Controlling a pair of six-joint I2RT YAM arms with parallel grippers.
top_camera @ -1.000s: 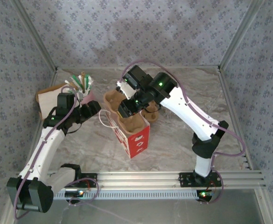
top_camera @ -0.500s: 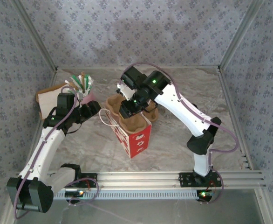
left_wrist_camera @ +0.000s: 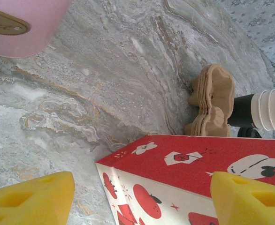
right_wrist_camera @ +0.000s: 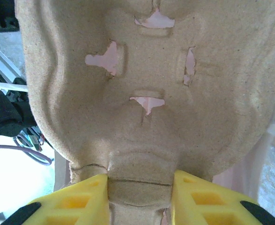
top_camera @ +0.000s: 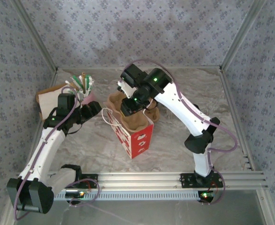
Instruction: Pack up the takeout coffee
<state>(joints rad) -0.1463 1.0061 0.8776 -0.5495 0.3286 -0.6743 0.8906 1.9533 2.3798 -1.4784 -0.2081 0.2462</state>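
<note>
Marble-patterned counter [top_camera: 208,89], walled on three sides by patterned panels, with a metal rail [top_camera: 151,178] along the near edge. Bare surface lies between the red bag [top_camera: 138,138] and the right wall.

Right end effector [right_wrist_camera: 140,192]: yellow pads [right_wrist_camera: 81,199] clamped on the middle bridge of a brown cup carrier [right_wrist_camera: 142,79], which hangs over the bag's open mouth.

Left end effector [left_wrist_camera: 137,201]: jaws set wide apart, gripping nothing, just beside the bag's left face and near its white handle [top_camera: 107,119].

A stack of carriers [left_wrist_camera: 215,101] rests on the counter behind the bag.

Black cup [left_wrist_camera: 240,110]: beyond that stack, at the right edge of the left wrist view and partly hidden by it. The body is plain, dark and matte. Its long axis runs across that view, with white cups [left_wrist_camera: 271,110] touching its right-hand end. Whether it stands upright or lies down cannot be told.

A pink holder [left_wrist_camera: 20,18] sits left of the bag, well apart from it.
</note>
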